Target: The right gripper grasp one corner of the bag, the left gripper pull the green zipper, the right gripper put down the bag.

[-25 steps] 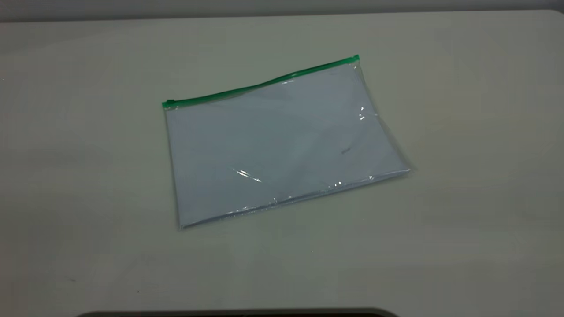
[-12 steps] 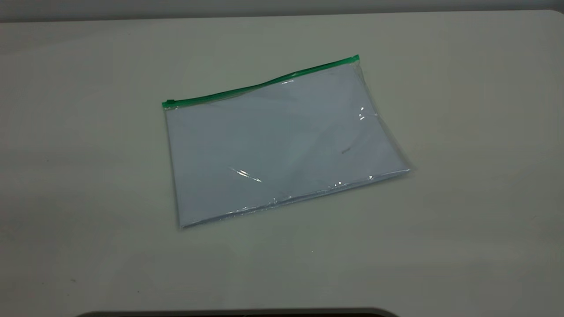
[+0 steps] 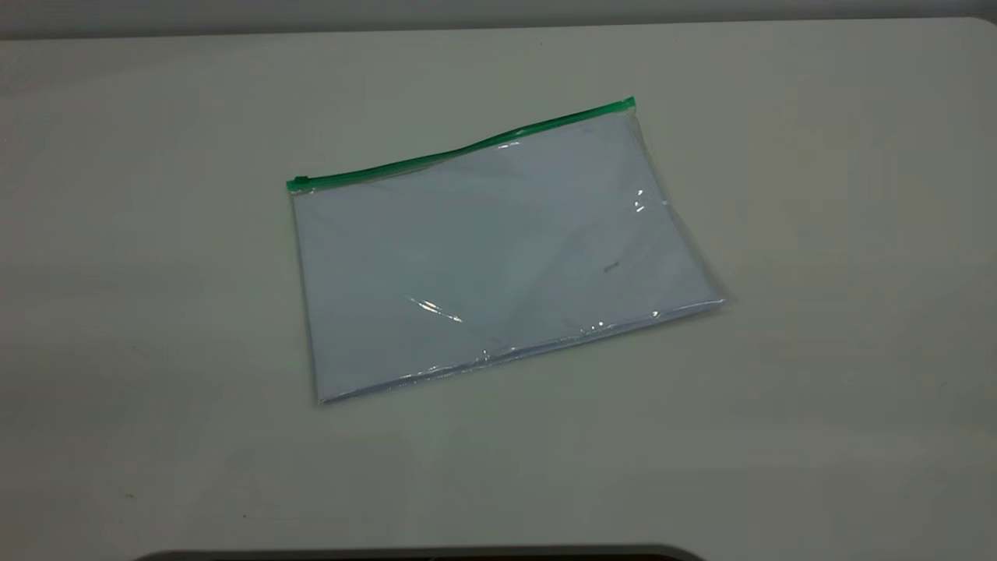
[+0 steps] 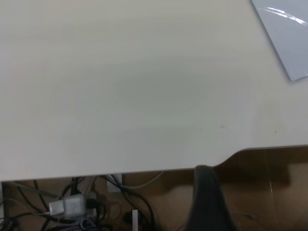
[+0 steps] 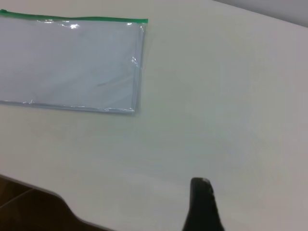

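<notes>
Exterior view: bag flat on table, untouched; left hand, right hand well apart, spread untellable.

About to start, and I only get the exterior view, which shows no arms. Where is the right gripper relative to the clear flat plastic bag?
Observer: The black pointed right gripper hangs over the bare white table, well apart from the clear flat plastic bag.
Operator: Which part of the bag faces it?
Observer: A short side, including the corner where the thin green zipper ends.
Operator: And the left arm?
Observer: The black left gripper hangs high over the table's edge, with tangled cables below; the bag is far from it.
</notes>
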Robot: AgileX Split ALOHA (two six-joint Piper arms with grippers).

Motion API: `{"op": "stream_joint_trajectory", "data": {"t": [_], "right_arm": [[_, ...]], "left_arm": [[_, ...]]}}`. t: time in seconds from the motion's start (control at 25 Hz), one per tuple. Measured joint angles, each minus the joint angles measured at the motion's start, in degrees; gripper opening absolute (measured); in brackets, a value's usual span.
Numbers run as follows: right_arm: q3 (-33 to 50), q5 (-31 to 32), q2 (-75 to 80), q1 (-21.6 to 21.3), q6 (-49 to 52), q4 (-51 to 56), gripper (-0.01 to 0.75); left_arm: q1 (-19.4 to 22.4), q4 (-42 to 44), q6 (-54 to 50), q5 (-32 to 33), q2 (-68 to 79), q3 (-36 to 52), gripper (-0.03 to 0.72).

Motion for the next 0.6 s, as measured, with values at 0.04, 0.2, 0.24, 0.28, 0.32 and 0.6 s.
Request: {"op": "stream_joint_trajectory", "data": {"t": [0.04, 0.2, 0.24, 0.28, 0.32, 0.6], "right_arm": [[0.0, 0.0, 0.0, 0.0, 0.0, 0.0, 0.578], [0.0, 0.0, 0.0, 0.0, 0.1, 0.0, 0.578], [0.0, 0.0, 0.0, 0.0, 0.1, 0.0, 0.578], [0.0, 0.0, 0.0, 0.0, 0.1, 0.0, 0.578], [0.0, 0.0, 0.0, 0.0, 0.2, 0.0, 0.578], [0.0, 0.0, 0.0, 0.0, 0.2, 0.0, 0.578]], "left_arm": [[0.0, 0.0, 0.0, 0.0, 0.0, 0.0, 0.588], [0.0, 0.0, 0.0, 0.0, 0.0, 0.0, 0.588], [0.0, 0.0, 0.0, 0.0, -0.1, 0.0, 0.588], [0.0, 0.0, 0.0, 0.0, -0.6, 0.0, 0.588], [0.0, 0.0, 0.0, 0.0, -1.2, 0.0, 0.588], [0.0, 0.0, 0.0, 0.1, -8.9, 0.0, 0.588]]}}
